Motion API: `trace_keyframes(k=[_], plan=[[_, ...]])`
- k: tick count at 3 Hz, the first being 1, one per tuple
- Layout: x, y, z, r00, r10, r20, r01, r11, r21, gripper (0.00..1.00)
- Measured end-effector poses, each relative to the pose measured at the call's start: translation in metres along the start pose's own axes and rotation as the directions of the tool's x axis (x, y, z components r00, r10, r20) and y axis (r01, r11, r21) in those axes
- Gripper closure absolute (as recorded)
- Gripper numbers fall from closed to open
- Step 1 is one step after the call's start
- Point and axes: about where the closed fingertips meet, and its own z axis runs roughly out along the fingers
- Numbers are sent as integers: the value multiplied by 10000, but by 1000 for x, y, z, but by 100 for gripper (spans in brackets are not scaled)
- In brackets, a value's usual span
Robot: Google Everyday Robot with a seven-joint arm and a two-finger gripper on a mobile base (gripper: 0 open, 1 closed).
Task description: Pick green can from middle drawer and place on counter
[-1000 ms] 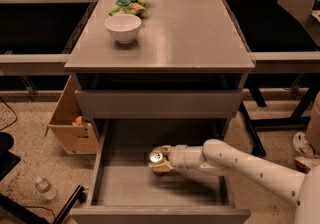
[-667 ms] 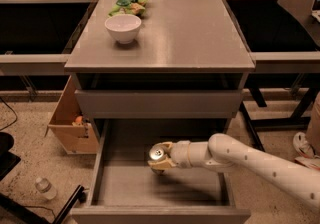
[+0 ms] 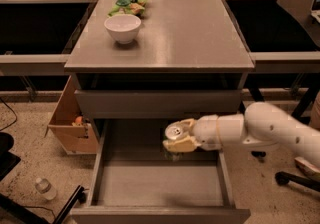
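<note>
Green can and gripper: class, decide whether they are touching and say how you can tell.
Touching. The camera view shows the gripper above the open middle drawer, jaws clamped on either side of the green can, no gap visible.

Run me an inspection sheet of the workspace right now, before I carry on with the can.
Surface: counter, grey with a slight sheen, two items at its rear left.
Job's things: green can over the rear right of the open middle drawer; not yet on the counter.
Clutter: white bowl with a green snack bag behind it.
Gripper: gripper in the drawer opening, fingers closed on the can's sides.
Cables: dark cable on the floor at far left.
Surroundings: cardboard box left of the cabinet; plastic bottle on the floor; chair base at right.
</note>
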Motion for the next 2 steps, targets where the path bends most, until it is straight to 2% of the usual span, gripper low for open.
trace_keyframes(k=[1,2], plan=[[-93,5,-66,10000,49,-66,-43,9971,759,100],[-184,-3,-114,9996,-226,160,193,9821,1872,100]])
